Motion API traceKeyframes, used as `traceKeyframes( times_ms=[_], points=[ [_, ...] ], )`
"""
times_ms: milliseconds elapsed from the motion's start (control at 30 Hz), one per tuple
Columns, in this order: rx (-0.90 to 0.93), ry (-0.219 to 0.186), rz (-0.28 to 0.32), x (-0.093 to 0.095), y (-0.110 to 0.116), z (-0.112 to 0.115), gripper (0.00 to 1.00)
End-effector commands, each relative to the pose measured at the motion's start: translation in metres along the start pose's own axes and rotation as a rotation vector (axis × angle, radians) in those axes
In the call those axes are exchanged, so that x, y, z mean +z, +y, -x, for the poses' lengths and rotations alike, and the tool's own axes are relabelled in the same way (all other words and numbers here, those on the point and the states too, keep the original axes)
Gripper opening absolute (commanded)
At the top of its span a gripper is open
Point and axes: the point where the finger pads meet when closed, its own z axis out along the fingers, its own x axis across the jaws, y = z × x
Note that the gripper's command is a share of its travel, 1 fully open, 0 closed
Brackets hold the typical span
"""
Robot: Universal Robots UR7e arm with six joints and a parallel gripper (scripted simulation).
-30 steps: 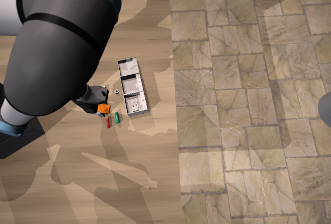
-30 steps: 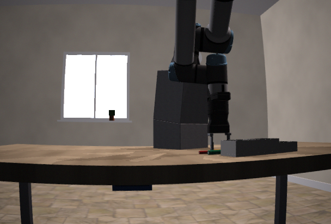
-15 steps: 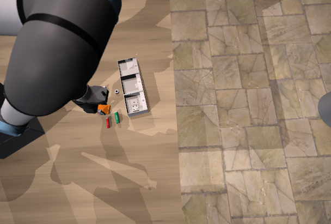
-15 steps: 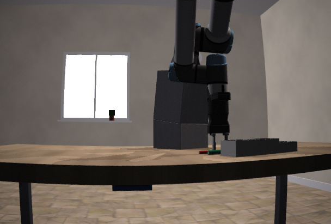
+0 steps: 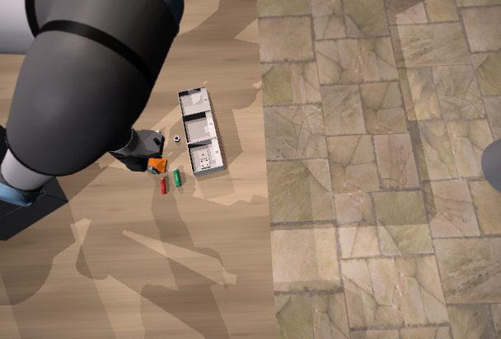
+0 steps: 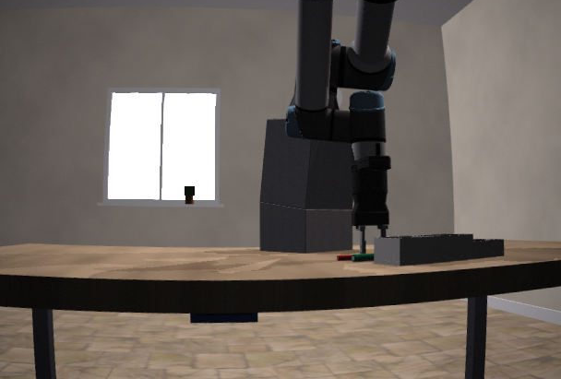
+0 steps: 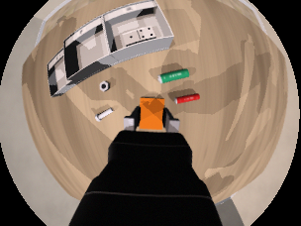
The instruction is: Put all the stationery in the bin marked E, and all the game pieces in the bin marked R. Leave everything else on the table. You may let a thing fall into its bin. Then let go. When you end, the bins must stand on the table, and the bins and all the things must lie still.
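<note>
A: So, where was the gripper [image 7: 152, 123]?

B: Down at the counter [image 5: 124, 251], its fingers clamped on the orange block [image 5: 157, 164]. In the wrist view the block sat squarely between the two fingers, with the counter right under it.

A: And the bins?

B: Three grey-walled bins stood in one row [image 5: 201, 131], touching end to end, just beside the gripper. The one nearest the green battery held one pale domino [image 5: 203, 159]; in the wrist view its dark pips showed. The other two bins looked bare inside apart from shadow.

A: Could you read the E or the R on any bin?

B: No. No letter was legible in any view; from the exterior camera the bins' walls were a plain dark grey.

A: Anything else lying about?

B: A green battery [image 5: 177, 177] and a red battery [image 5: 163, 185] lay side by side on the counter, close but apart, near the block. The green one carried a pale label, too small to read. A small metal nut [image 5: 175, 138] sat by the middle bin, and a small white piece [image 7: 103, 113] lay near it in the wrist view.
</note>
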Motion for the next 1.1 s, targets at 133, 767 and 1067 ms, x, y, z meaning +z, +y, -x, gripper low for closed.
traceKeyframes(
  times_ms=[133,767,1067],
  points=[
    [0.0,0.0,-0.001,0.0,0.0,0.0,0.7],
    [0.0,0.0,-0.001,-0.044,0.0,0.0,0.7],
    [0.0,0.0,-0.001,-0.06,0.0,0.0,0.7]
  ],
)
